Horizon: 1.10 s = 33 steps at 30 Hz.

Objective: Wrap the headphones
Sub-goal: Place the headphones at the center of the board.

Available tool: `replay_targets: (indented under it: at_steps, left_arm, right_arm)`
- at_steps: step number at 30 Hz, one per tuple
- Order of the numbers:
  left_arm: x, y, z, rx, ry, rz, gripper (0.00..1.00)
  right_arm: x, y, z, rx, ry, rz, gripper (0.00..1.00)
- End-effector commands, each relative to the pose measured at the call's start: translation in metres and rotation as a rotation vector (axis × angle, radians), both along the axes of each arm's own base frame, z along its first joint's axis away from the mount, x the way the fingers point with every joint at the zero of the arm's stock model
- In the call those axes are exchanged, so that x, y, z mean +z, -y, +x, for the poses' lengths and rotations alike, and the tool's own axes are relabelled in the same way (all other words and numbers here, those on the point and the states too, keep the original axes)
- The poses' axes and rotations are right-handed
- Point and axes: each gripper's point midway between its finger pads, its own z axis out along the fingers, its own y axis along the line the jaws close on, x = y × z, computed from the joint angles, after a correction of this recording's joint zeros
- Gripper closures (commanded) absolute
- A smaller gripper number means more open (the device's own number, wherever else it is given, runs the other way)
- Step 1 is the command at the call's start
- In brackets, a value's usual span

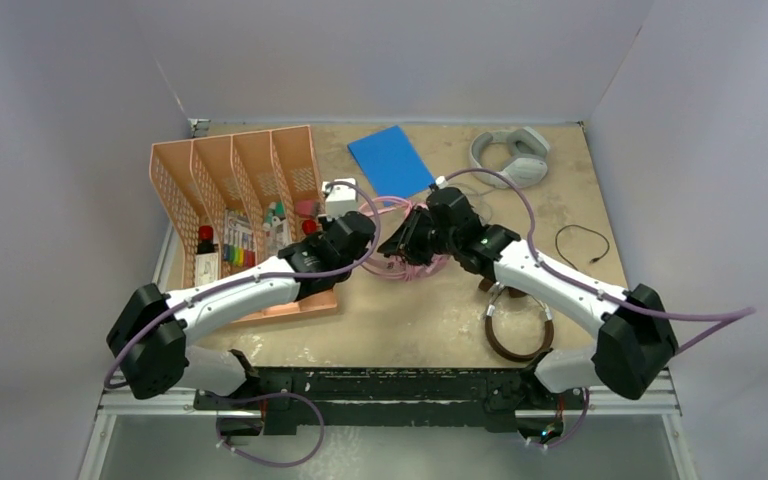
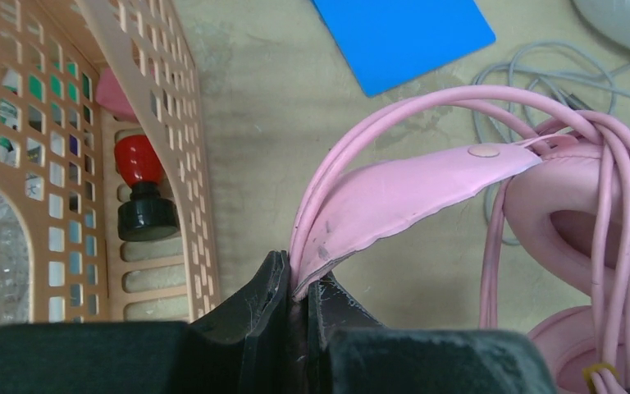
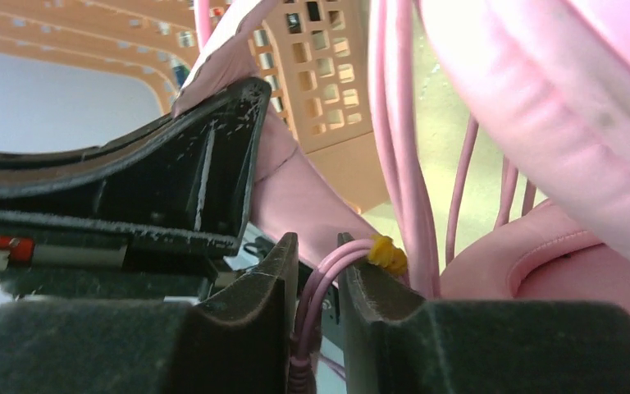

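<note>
the left gripper is clenched on the pink headset's headband. the right gripper is narrowly parted around pink cable; whether it is pinched cannot be told. only in the top view are the rack beside the headset, the grey headset far right and the brown one all shown together.

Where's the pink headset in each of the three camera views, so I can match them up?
Top external: pink headset sits mid-picture, largely covered.
Left wrist: its headband crosses the middle, pinched in the left fingers; ear cups at right.
Right wrist: its ear cups fill the right side.
Shared landmark: the orange mesh organizer, in all three.
</note>
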Motion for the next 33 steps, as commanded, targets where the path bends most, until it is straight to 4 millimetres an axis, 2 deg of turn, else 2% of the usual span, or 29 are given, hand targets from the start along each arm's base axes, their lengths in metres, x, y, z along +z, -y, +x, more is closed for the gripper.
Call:
replay_targets:
  at_steps: [1,11,15,19,25,28,30,33]
  left_arm:
    - [0.017,0.047,-0.007,-0.106,0.017,-0.192,1.00]
    - [-0.009,0.048,-0.013,-0.109,-0.016,-0.179,1.00]
    - [-0.015,0.051,-0.013,-0.111,-0.029,-0.189,1.00]
    - [-0.022,0.055,-0.015,-0.111,-0.051,-0.202,1.00]
    - [-0.029,0.050,-0.013,-0.065,-0.081,-0.192,1.00]
    - [-0.033,0.051,-0.012,-0.056,-0.103,-0.162,1.00]
    - [-0.035,0.050,-0.009,-0.046,-0.110,-0.145,1.00]
    - [-0.034,0.048,-0.006,-0.041,-0.106,-0.144,1.00]
  right_arm:
    - [-0.002,0.006,0.035,-0.091,0.067,-0.042,0.70]
    - [-0.039,0.018,0.044,-0.005,0.011,-0.169,0.41]
    - [-0.036,0.008,0.047,0.079,0.033,-0.160,0.33]
    - [-0.035,0.010,0.050,0.141,0.050,-0.223,0.27]
    - [-0.010,0.012,0.050,0.247,0.161,-0.264,0.25]
    - [0.009,0.010,0.050,0.311,0.225,-0.265,0.24]
    - [0.035,0.011,0.054,0.339,0.291,-0.271,0.24]
    - [0.071,0.027,0.061,0.315,0.412,-0.346,0.18]
